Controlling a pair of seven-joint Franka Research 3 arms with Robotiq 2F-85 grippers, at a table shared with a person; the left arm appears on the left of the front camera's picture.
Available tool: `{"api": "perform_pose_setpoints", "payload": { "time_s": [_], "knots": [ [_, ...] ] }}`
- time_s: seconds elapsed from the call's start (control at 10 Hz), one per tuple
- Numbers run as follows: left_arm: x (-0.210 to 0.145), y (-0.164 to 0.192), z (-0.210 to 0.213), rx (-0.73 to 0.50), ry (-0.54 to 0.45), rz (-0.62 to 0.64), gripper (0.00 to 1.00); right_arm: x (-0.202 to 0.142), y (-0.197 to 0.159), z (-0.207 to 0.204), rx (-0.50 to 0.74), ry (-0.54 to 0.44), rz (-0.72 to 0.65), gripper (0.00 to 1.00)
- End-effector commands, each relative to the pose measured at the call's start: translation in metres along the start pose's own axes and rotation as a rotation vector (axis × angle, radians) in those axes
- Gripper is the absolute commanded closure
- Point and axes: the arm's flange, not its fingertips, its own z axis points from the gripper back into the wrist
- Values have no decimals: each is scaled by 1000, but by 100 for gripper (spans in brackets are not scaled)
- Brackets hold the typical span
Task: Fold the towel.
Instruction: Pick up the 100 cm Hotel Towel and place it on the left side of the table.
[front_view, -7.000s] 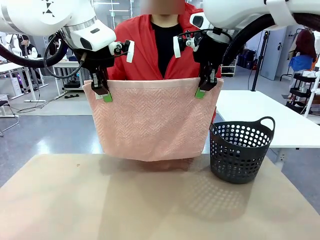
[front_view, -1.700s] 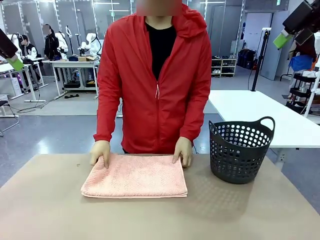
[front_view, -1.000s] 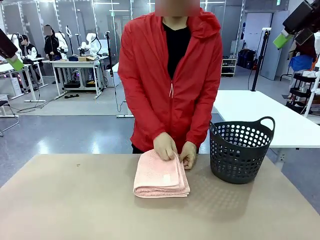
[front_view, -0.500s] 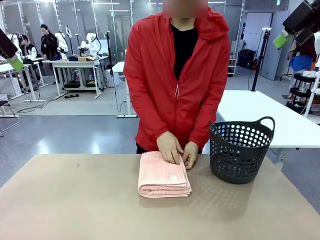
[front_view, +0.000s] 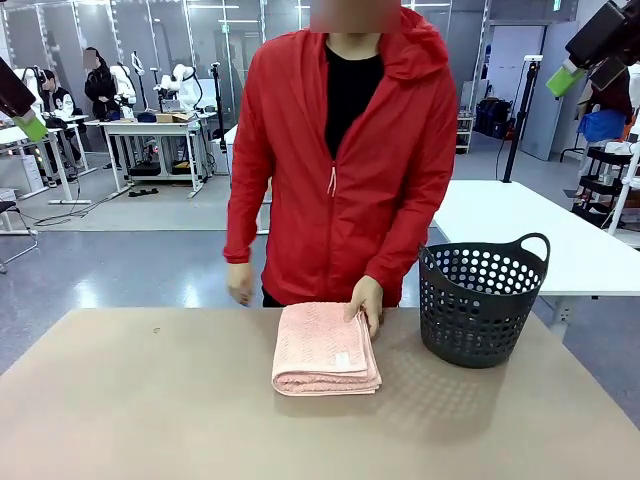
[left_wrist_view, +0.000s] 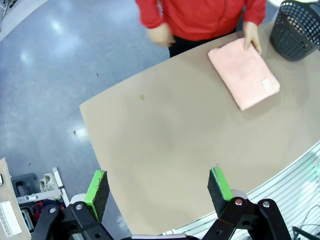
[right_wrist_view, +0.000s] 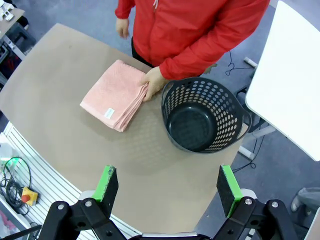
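Note:
The salmon-pink towel (front_view: 325, 349) (left_wrist_view: 244, 79) (right_wrist_view: 115, 93) lies folded into a compact rectangle on the tan table (front_view: 150, 410), near its far edge. One hand (front_view: 366, 300) of the person in a red jacket rests on the towel's far right corner; the other hand (front_view: 240, 283) hangs off the table. High above the table my left gripper (left_wrist_view: 157, 187) stands open with nothing between its green pads. My right gripper (right_wrist_view: 170, 187) is likewise raised, open and holding nothing. In the front view a green fingertip (front_view: 31, 126) shows at the left edge and another fingertip (front_view: 563, 81) at the upper right.
A dark perforated basket (front_view: 482, 300) (right_wrist_view: 201, 116) stands with nothing in it on the table, right of the towel. A white table (front_view: 520, 240) sits behind it. The near half of the tan table is bare.
The person folded the towel in half again into a narrower stack, then lifted one hand off it and stood more upright. Both arms have released the towel and moved up and apart.

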Motion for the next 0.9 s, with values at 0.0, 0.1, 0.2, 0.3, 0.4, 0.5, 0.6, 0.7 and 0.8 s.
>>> {"api": "perform_pose_setpoints", "payload": {
  "time_s": [0.0,0.1,0.2,0.3,0.4,0.5,0.6,0.7,0.8],
  "knots": [
    [-2,1,0,-3,9,-2,0,0,-1,0,4,4,0,0],
    [-2,1,0,-3,9,-2,0,0,-1,0,4,4,0,0],
    [-2,1,0,-3,9,-2,0,0,-1,0,4,4,0,0],
    [-2,1,0,-3,9,-2,0,0,-1,0,4,4,0,0],
    [-2,1,0,-3,9,-2,0,0,-1,0,4,4,0,0],
    [-2,1,0,-3,9,-2,0,0,-1,0,4,4,0,0],
    [-2,1,0,-3,9,-2,0,0,-1,0,4,4,0,0],
    [-2,1,0,-3,9,-2,0,0,-1,0,4,4,0,0],
    [-2,1,0,-3,9,-2,0,0,-1,0,4,4,0,0]
  ]
}}
